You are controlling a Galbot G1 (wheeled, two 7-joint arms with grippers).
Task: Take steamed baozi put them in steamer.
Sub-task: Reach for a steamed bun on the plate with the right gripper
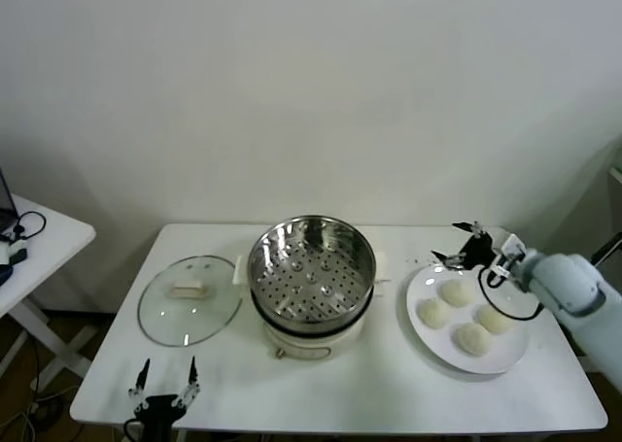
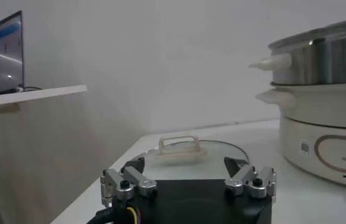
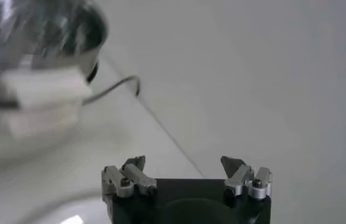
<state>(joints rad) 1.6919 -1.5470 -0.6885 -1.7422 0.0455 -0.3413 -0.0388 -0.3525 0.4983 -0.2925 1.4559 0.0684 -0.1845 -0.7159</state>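
On the white worktop the steamer stands near the middle, a shiny steel basket with a perforated floor seated on a cream-white pot base, and nothing lies in the basket. To its right sits a flat white plate carrying all four steamed baozi, small smooth cream-white buns set in a loose square, close together and none of them gripped. The right gripper hovers over the far left rim of that plate, just beyond the nearest bun, its white forearm reaching in from the right edge of the head view; its fingers stand spread wide with nothing between them, and the right wrist view shows the blurred steel wall and a cream side handle of the steamer off to one side of them. To the left of the steamer a round glass lid lies flat on the worktop, just beside the pot base, with a pale handle at its centre. The left gripper waits low at the near left edge of the worktop, in front of the lid, its fingers also apart and empty; its wrist view looks across the glass lid toward the pot base and basket rim. A second white table with dark cables stands apart at the far left.
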